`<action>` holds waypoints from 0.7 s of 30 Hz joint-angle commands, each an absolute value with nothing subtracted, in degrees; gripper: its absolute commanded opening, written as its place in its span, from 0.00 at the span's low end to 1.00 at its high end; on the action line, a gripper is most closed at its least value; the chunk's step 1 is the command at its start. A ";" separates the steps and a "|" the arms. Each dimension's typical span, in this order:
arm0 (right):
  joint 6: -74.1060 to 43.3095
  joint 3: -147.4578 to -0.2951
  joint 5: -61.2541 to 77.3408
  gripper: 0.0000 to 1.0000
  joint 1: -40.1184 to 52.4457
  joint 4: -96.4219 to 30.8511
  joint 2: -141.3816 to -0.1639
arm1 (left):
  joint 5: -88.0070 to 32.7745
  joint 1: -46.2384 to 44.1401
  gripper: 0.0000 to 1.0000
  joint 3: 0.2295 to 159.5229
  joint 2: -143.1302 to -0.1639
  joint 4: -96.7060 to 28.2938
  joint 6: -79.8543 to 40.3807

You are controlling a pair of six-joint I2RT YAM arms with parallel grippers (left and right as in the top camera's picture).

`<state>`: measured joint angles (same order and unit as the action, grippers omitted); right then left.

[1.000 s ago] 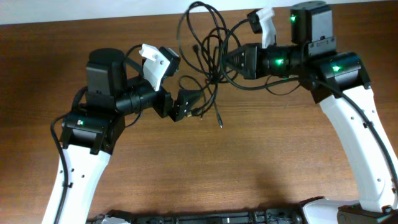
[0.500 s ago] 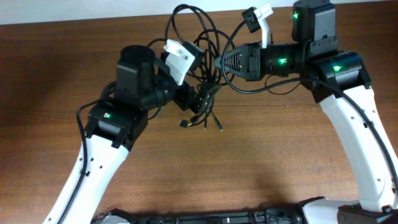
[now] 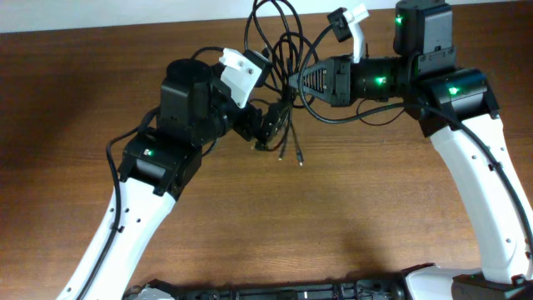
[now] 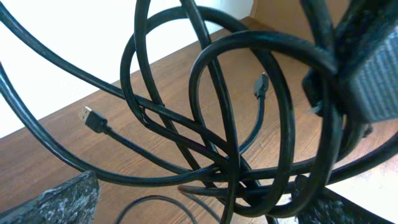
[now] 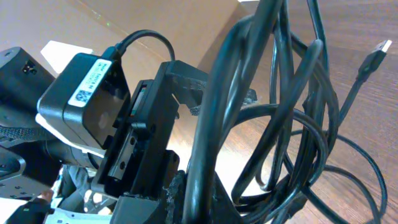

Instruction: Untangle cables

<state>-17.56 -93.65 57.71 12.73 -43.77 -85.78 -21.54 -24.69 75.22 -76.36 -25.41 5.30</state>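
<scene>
The cables (image 3: 283, 93) are a black tangle of loops lifted off the wood table, between the two grippers near the far edge. My right gripper (image 3: 296, 83) is shut on part of the bundle at its fingertips, and the rest hangs beside it. A silvery plug (image 5: 373, 56) sticks out at the upper right. My left gripper (image 3: 271, 125) stands open just below and left of the tangle. Several strands (image 4: 214, 155) cross between its fingers (image 4: 56, 199). Two plugs (image 4: 92, 119) (image 4: 261, 84) dangle behind the loops, and loose ends (image 3: 297, 158) hang toward the table.
The table's far edge (image 3: 125, 29) runs just behind the tangle, with a white backdrop beyond. Bare wood (image 3: 333, 217) stretches between the two arms. The arms' base (image 3: 275, 292) lies along the near edge.
My left arm has swung right and toward the far edge, bringing its open gripper up under the tangle. The loops have swayed left, then right again, and the right gripper has barely moved.
</scene>
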 commanded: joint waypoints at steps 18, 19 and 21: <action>-16.80 -95.07 73.34 0.04 12.73 -41.91 -84.79 | -9.45 -24.23 0.99 75.48 -76.05 -24.34 6.02; -16.80 -95.07 73.36 0.04 12.73 -41.91 -84.79 | -8.62 -24.23 0.99 75.48 -76.31 -24.08 6.04; -16.80 -95.07 73.34 0.04 12.73 -41.91 -84.79 | -8.54 -24.23 0.91 75.48 -76.75 -23.35 6.02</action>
